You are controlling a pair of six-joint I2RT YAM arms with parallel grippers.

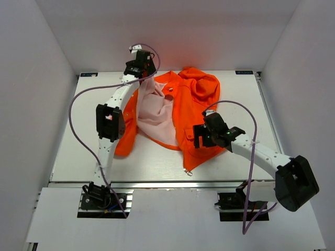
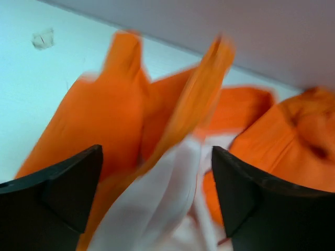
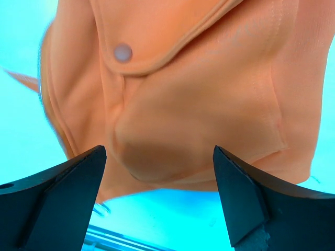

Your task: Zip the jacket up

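Jacket: orange, lying open and rumpled, pink lining exposed, front edges well apart, unzipped

White table: beneath the jacket

Left gripper: at the jacket's far collar edge, fingers spread wide; a blurred fold of shell and lining stands between them, unclamped

Right gripper: over the jacket's near front panel, by the snap pocket flap, fingers wide, holding nothing

Risk, judged: closing here would catch loose cloth rather than the zipper edge; pulling would then bunch the panels and leave the zipper ends unmated
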